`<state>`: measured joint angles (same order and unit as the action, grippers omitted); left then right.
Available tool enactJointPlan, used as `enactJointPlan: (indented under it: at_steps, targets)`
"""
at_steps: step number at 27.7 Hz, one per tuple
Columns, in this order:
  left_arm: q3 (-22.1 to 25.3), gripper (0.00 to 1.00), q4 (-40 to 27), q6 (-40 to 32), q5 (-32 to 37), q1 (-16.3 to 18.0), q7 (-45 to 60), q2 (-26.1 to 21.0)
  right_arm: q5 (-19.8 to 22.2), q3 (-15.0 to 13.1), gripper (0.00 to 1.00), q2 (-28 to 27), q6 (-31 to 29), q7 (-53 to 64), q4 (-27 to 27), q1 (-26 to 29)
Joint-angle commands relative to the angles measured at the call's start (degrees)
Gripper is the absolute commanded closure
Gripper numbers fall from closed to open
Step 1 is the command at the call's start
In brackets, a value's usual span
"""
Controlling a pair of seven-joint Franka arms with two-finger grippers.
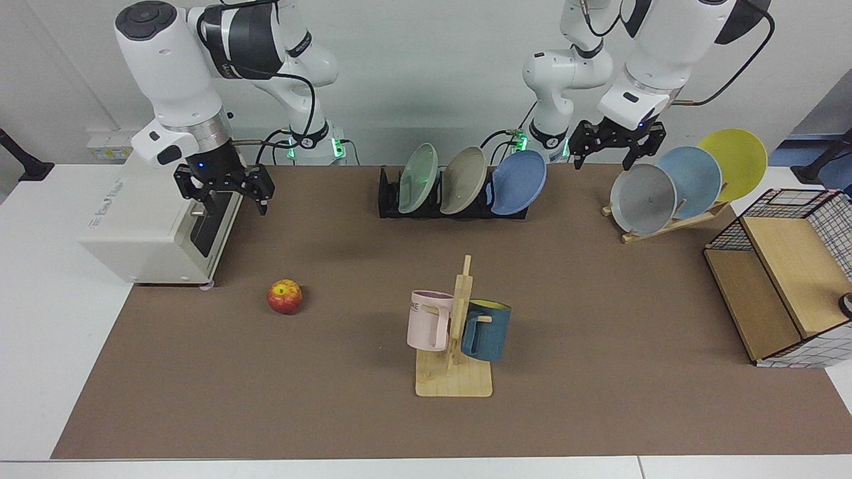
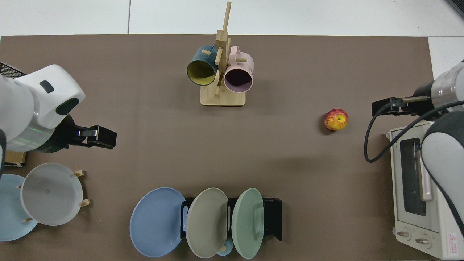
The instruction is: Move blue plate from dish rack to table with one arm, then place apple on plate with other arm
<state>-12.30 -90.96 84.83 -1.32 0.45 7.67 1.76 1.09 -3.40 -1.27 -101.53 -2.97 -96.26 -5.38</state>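
2 white robot arms are hovering over a table (image 1: 373, 412) covered by a brown mat; nothing is being held yet, so step 1 looks unstarted. The blue plate (image 1: 519, 181) is leaning in the end slot of the black dish rack (image 1: 389, 199) at the mat's far edge, beside 2 other plates. The left gripper (image 1: 616, 148), fingers spread, is hanging nearest it; its next move calls for pinching the plate's rim. The right gripper (image 1: 226, 189), also spread, is waiting near a toaster oven (image 1: 153, 233); the apple (image 1: 285, 297) is sitting on the mat nearby.
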Motion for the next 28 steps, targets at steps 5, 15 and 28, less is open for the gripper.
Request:
enactJointPlan:
  at_steps: [5, 15, 28]
  targets:
    - [0.43, 0.00, -0.53, -0.37, -0.17, -0.01, -0.81, 0.79, -1.00, 0.41, 0.00, 0.83, -0.95, -1.16, -1.21, 0.72]
    - [0.43, 0.00, -0.44, -0.55, -0.17, -0.09, -0.64, 0.78, -1.00, 0.41, 0.00, 0.83, -0.60, -2.04, -1.21, 0.72]
    - [0.34, 0.00, -0.53, -0.55, -0.17, -0.18, -0.64, 0.87, -1.00, 0.41, 0.00, 0.83, -0.60, -2.04, -1.21, 0.72]
